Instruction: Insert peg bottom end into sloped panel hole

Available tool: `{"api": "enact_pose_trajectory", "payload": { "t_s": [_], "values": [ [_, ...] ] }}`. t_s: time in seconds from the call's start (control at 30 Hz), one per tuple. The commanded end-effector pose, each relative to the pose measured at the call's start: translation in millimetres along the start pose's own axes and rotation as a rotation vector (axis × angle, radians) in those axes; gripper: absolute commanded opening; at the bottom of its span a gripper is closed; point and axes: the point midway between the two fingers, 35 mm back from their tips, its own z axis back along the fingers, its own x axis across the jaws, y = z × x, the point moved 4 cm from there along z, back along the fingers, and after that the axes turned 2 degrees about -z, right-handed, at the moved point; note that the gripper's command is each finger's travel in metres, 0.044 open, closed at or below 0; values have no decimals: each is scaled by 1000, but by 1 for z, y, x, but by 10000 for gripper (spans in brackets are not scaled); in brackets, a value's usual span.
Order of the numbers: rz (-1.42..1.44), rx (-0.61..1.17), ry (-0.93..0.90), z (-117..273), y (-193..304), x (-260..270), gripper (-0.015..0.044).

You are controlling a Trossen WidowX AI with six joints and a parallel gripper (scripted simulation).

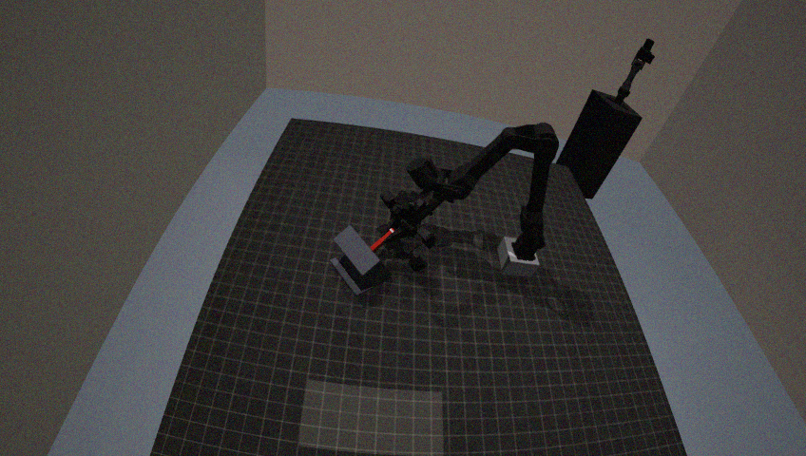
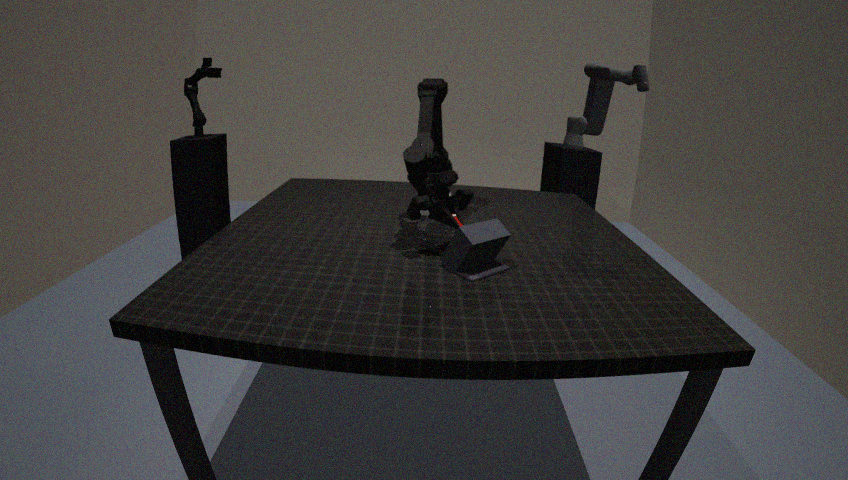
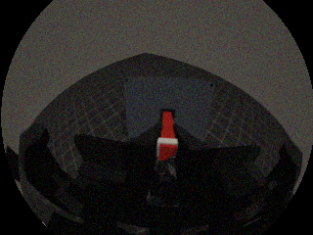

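The sloped panel block [image 1: 357, 248] [image 2: 486, 231] [image 3: 144, 98] stands on the table with its face towards the arm. My gripper [image 1: 394, 228] [image 3: 167, 127] is shut on the red peg [image 1: 381, 240] [image 2: 457, 220] [image 3: 167, 126], near its white band. The peg is tilted, pointing down at the panel's face. In the wrist view its far end meets the dark hole [image 3: 167, 110], whose edge shows just above the peg. The hole is hidden in the top and exterior views. I cannot tell how deep the far end sits. The fingertips are apart from the panel.
The arm's white base block [image 1: 517, 266] stands on the dark gridded table [image 1: 480, 361] [image 2: 297, 297]. A light rectangle [image 1: 370, 415] shows on the table in the top view. Black pedestals [image 1: 599, 143] [image 2: 200, 196] with other arms stand beyond the table.
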Motion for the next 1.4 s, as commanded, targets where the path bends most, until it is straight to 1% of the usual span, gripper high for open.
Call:
{"api": "enact_pose_trajectory", "payload": {
  "t_s": [0.0,1.37],
  "values": [
    [2,-4,5,-2,-2,-1,0],
    [2,-6,5,-21,-3,-2,0]
  ]
}}
